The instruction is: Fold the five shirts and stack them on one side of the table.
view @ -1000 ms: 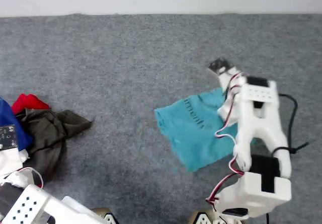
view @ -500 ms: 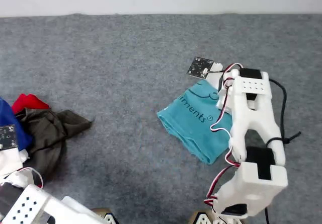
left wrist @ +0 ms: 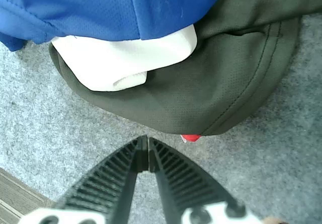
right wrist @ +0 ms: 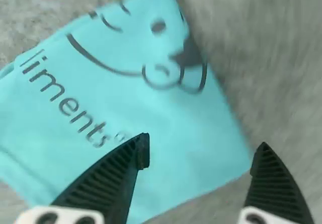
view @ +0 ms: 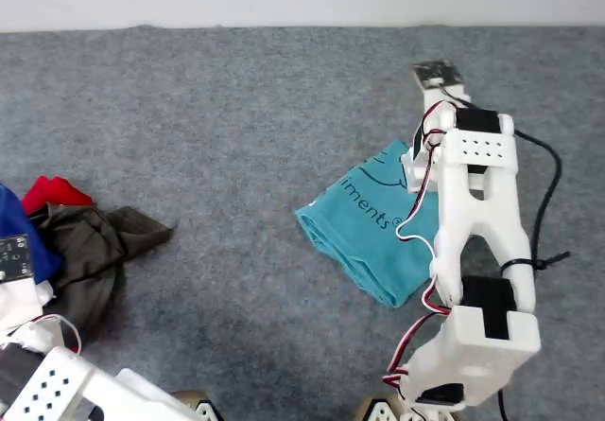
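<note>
Here, folded teal shirt (view: 364, 227) on nubby grey carpet (view: 236, 109); right jaws spread above, left jaws together.

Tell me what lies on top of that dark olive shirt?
A rolled white garment rests on the dark olive shirt, a blue mesh shirt over it. A red cloth peeks from underneath; the rest of it is covered.

Teal shirt (view: 359, 222) folded flat, centre; other shirts (view: 85, 241) heaped far left.
</note>
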Motion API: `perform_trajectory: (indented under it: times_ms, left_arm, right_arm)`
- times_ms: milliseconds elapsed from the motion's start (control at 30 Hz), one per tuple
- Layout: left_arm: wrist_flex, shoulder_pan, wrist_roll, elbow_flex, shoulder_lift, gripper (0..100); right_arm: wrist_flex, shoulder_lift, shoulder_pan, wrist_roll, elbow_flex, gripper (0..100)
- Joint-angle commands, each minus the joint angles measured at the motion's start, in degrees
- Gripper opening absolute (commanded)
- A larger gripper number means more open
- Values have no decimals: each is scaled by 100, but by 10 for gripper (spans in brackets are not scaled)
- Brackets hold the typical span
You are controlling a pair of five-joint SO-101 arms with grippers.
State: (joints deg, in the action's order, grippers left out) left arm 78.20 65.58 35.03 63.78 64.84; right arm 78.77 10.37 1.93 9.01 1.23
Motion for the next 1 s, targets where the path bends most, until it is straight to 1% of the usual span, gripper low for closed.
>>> perform_trajectory:
  times_ms: [0,100,267,367,467,567,667,800,967]
  left_arm:
    - [-105,-35,26,-22,35,15]
    - [-105,-35,26,-22,35,15]
    - [-105,-35,26,-22,35,15]
    - [-105,-35,26,-22,35,15]
    - [-105,-35,26,-22,35,15]
    - [-105,-35,26,-22,35,15]
    - [-105,-35,26,-22,35,15]
    - [-105,-35,35,-22,35,15]
    - [-105,-35,35,-22,26,15]
  right_arm:
    - [576,-462,-180,-923,281,321]
    - [963,-488,-374,-1723,299,321]
    - [989,-435,-637,-2998,299,321]
    - [558,-356,-831,-3640,167,321]
    - [-84,-136,-892,-4193,-44,322]
    - [-673,180,-848,-4527,-273,322]
    - [-831,391,-769,-4782,-378,322]
    - [-462,277,-725,-4818,-369,322]
    - [-312,-356,-743,-4800,-404,331]
